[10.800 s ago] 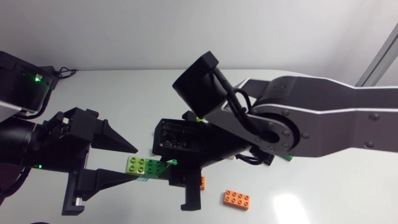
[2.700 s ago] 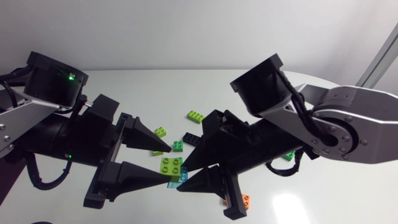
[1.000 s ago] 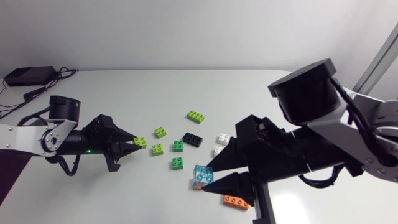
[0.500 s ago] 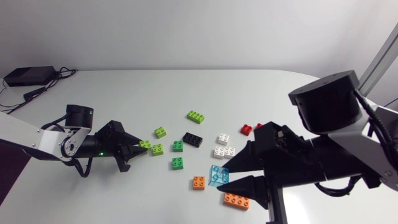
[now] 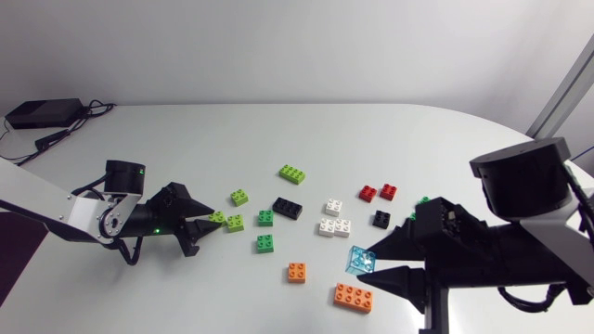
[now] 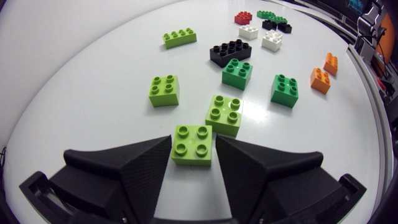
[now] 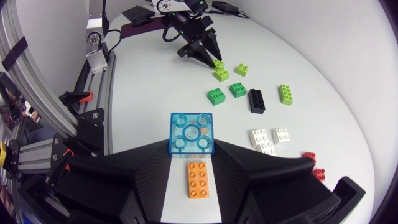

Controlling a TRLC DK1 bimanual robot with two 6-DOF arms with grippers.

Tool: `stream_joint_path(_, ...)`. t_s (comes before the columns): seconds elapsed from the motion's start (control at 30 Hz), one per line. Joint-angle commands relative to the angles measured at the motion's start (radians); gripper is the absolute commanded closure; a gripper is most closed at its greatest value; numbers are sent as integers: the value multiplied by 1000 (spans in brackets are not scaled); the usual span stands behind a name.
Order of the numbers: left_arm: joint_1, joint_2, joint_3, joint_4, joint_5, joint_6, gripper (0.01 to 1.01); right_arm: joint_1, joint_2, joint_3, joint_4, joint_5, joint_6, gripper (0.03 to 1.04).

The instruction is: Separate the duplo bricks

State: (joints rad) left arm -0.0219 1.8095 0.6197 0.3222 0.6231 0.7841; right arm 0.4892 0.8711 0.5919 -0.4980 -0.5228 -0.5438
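A lime 2x2 brick [image 6: 192, 144] rests on the table between the fingers of my left gripper [image 6: 193, 148], which stands slightly open, its fingers close on both sides. In the head view this gripper [image 5: 212, 221] is low at the left, its lime brick [image 5: 216, 216] beside another lime brick [image 5: 235, 223]. My right gripper [image 5: 368, 263] is shut on a clear blue 2x2 brick [image 5: 360, 261], held above the table at the near right. The right wrist view shows the blue brick [image 7: 191, 132] between its fingers, over an orange 2x4 brick [image 7: 199, 179].
Loose bricks lie spread over the table's middle: a lime 2x4 [image 5: 292, 173], a lime 2x2 [image 5: 239, 197], two green [image 5: 265, 218], a black 2x4 [image 5: 287, 208], white ones [image 5: 333, 226], two red [image 5: 368, 193], an orange 2x2 [image 5: 297, 272] and an orange 2x4 [image 5: 354, 297].
My right gripper has carried the blue brick to the right, away from the orange 2x2. My left gripper has come down beside the lime bricks and its fingers have parted a little.
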Motion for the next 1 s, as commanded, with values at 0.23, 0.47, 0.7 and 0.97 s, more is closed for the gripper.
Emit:
stream_joint_path(0.23, -3, -67, -35, 8, -6, -34, 289, -133, 11, -73, 7, 26, -90, 784)
stream_joint_path(0.47, -6, -226, -57, -60, -6, -78, 211, -207, 103, -136, 128, 64, -119, 782)
stream_joint_path(0.7, -61, -361, -67, -141, -102, -131, 157, -236, 298, -167, 292, 112, -131, 782)
stream_joint_path(0.97, -66, -483, -63, -273, -163, -144, 154, -245, 477, -142, 392, 173, -145, 782)
